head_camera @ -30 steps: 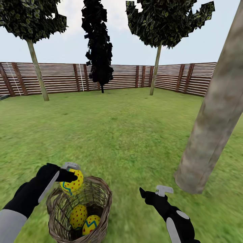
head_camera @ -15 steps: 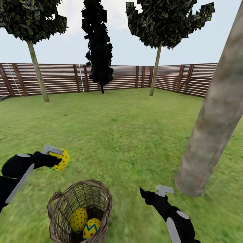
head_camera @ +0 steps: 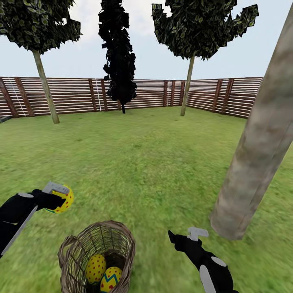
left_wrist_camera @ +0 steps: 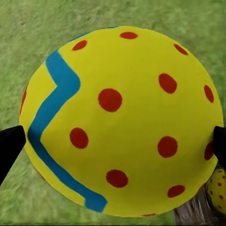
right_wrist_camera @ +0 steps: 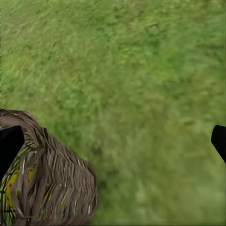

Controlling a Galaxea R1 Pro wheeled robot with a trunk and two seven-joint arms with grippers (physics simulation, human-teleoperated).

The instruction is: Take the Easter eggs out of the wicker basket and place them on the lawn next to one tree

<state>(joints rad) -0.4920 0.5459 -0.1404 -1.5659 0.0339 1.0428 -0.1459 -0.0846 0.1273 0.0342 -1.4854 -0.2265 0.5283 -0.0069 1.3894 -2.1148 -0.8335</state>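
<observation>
Left pincer (head_camera: 58,198) clenched on a dotted egg (head_camera: 62,199), now lower and further left of the wicker basket (head_camera: 97,254). Two eggs (head_camera: 101,272) inside. Right pincer (head_camera: 183,235) released, unmoved, near the tree trunk (head_camera: 252,162).

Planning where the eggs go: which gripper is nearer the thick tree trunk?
Right. The right gripper hangs empty over grass between the wicker basket and the tree trunk. The left gripper, holding an Easter egg, is beyond the basket's far side.
</observation>
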